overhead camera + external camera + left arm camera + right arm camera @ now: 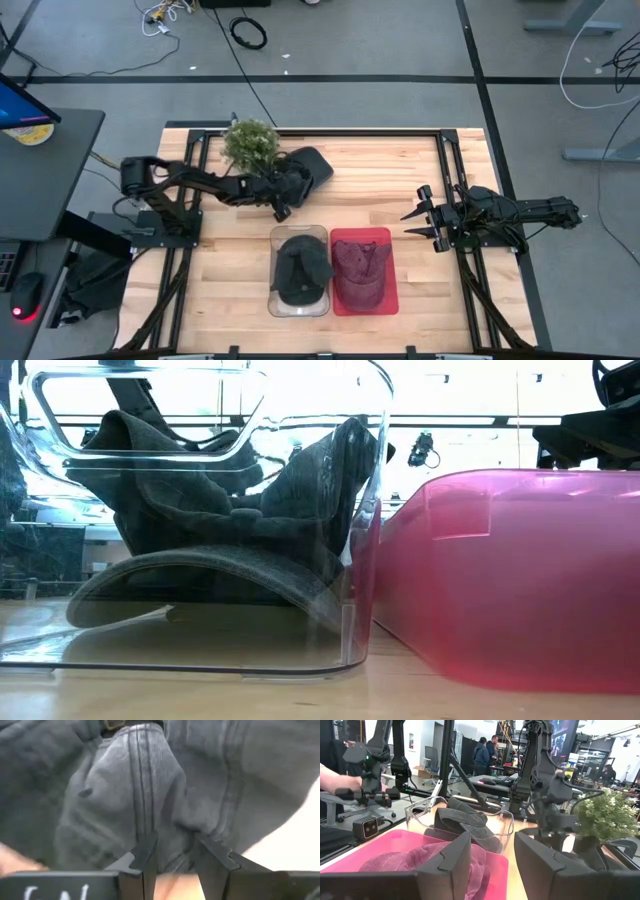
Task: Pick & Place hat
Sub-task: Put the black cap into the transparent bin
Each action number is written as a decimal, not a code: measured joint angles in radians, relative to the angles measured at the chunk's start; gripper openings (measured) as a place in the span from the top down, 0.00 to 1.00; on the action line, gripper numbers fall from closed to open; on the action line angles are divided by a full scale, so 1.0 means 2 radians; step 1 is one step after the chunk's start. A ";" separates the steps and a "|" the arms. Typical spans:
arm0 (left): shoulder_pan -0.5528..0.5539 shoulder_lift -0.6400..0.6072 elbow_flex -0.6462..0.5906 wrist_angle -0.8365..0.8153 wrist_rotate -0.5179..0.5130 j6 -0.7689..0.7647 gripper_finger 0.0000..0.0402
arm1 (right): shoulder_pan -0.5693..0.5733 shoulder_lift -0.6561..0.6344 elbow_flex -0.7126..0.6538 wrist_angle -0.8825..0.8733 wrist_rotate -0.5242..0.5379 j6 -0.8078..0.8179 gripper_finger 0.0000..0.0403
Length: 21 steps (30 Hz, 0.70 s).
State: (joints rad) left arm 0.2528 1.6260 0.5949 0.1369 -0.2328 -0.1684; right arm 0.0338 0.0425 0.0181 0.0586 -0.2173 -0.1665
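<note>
Left gripper [283, 207] reaching for dark grey fabric cap [308, 166] beside green potted plant [250, 143], fingers part open. Right gripper [424, 222] waiting at table's right edge, fingers part open. Clear bin [299, 307] holding dark cap; red bin [390, 300] holding maroon cap.

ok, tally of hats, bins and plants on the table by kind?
Hats: 3, namely the dark hat in the clear bin, the maroon hat in the red bin and the dark hat under the left gripper.
Bins: 2, the clear bin and the red bin.
Plants: 1, the potted plant.
Total: 6.
</note>
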 joint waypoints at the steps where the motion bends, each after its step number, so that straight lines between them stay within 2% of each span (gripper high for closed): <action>1: 0.001 0.014 0.001 0.020 -0.002 0.003 0.69 | 0.000 0.000 0.000 0.000 0.000 0.000 0.61; 7: 0.016 0.057 0.003 0.068 0.000 0.012 0.73 | 0.000 0.000 0.000 0.000 0.000 0.000 0.61; 9: 0.019 0.055 0.003 0.065 0.009 0.014 0.80 | 0.000 0.000 0.000 0.000 0.000 0.000 0.61; 12: 0.019 0.045 0.003 0.055 0.013 0.016 0.95 | 0.000 0.000 0.000 0.000 0.000 0.000 0.61; 13: 0.019 0.040 0.004 0.053 0.013 0.015 0.97 | 0.000 0.000 0.000 0.000 0.000 0.000 0.61; 18: 0.008 0.021 0.005 0.040 0.011 0.014 0.99 | 0.000 0.000 0.000 0.000 0.000 0.000 0.61; 21: -0.005 0.001 0.005 0.040 -0.015 0.025 0.99 | 0.000 0.000 0.000 0.000 0.000 0.000 0.61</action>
State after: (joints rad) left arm 0.2421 1.6287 0.6041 0.2173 -0.2627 -0.1189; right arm 0.0338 0.0423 0.0179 0.0586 -0.2176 -0.1665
